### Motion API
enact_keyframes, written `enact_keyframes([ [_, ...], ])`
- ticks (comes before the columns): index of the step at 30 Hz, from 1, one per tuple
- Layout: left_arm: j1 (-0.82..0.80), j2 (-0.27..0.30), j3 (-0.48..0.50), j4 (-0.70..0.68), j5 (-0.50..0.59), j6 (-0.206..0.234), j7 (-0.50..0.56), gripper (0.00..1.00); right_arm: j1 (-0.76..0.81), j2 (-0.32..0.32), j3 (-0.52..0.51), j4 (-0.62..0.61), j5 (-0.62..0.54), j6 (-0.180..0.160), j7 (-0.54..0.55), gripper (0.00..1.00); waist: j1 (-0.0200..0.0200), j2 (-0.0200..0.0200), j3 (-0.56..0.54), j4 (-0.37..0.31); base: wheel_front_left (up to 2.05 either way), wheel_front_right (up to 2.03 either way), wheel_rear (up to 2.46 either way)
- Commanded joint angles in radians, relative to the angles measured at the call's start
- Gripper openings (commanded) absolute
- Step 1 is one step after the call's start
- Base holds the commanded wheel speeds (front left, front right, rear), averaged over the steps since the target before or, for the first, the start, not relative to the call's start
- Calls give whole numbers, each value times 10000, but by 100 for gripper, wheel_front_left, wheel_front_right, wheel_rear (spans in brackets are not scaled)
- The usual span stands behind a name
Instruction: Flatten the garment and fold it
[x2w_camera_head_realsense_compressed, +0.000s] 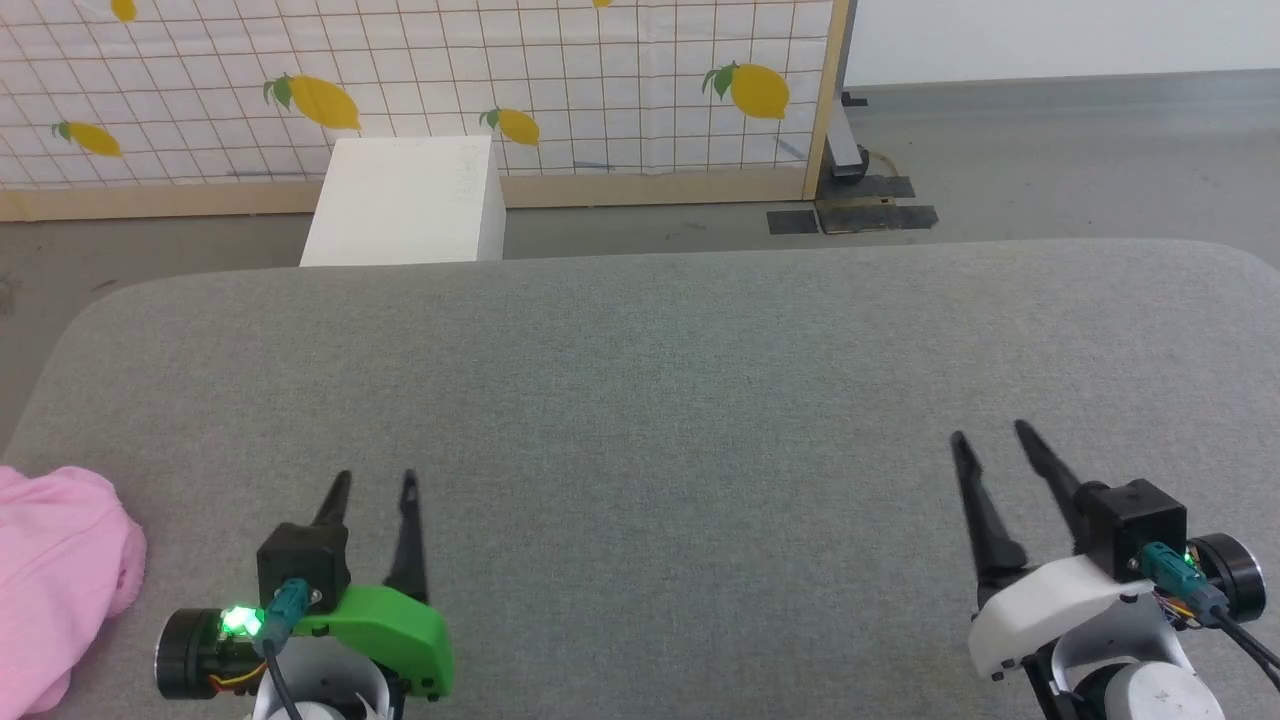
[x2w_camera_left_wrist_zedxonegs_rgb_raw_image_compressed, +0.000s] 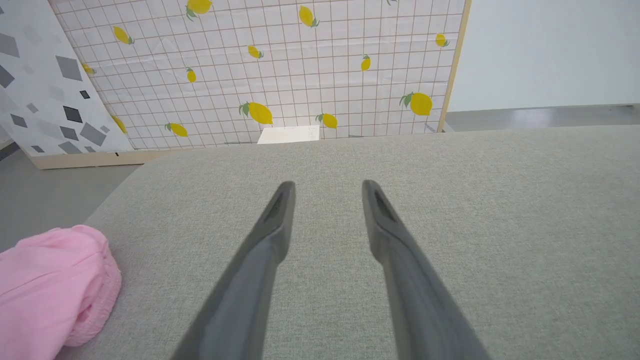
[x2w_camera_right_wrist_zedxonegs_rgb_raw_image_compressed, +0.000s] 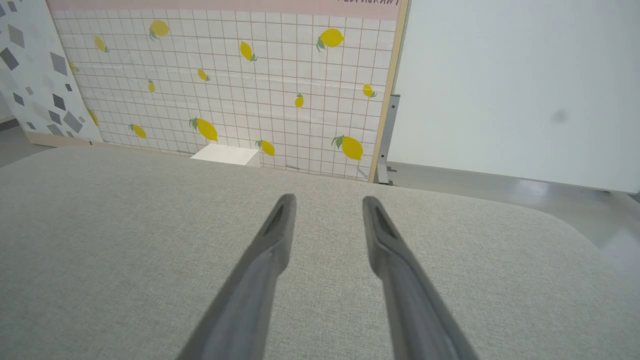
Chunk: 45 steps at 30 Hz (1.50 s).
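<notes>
The garment (x2w_camera_head_realsense_compressed: 55, 580) is a bunched pink heap at the near left edge of the grey padded surface (x2w_camera_head_realsense_compressed: 660, 380); in the left wrist view the garment (x2w_camera_left_wrist_zedxonegs_rgb_raw_image_compressed: 47, 292) lies at the lower left with a gathered edge showing. My left gripper (x2w_camera_head_realsense_compressed: 375, 485) stands open to the right of it, not touching it, nothing between its fingers (x2w_camera_left_wrist_zedxonegs_rgb_raw_image_compressed: 272, 225). My right gripper (x2w_camera_head_realsense_compressed: 990, 432) is open far to the right over bare fabric, its fingers (x2w_camera_right_wrist_zedxonegs_rgb_raw_image_compressed: 385, 235) holding nothing.
A white box (x2w_camera_head_realsense_compressed: 410, 200) stands on the floor beyond the surface's far edge, in front of a lemon-print grid panel (x2w_camera_head_realsense_compressed: 420, 80). The panel's metal foot (x2w_camera_head_realsense_compressed: 850, 160) and dark tape sit at the back right. Grey floor surrounds the rounded surface.
</notes>
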Motion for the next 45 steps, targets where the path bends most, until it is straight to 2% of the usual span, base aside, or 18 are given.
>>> enact_keyframes([
  [1, -41, -2, -34, 46, -29, 55, -72, 100, 15, 0, -13, 5, 21, -1, -54, 100, 0, 0, 1, 11, 0, 0, 0],
  [13, -194, 23, -197, 257, -175, 236, -327, 100, 62, 0, -72, 42, 59, -2, -233, 100, 0, 0, 2, 431, 0, 0, 0],
  [45, -231, 250, -420, 513, -653, 829, -992, 100, 104, -1, 2, 246, 274, -7, -717, 100, 0, 0, -48, 2439, 0, 0, 0],
])
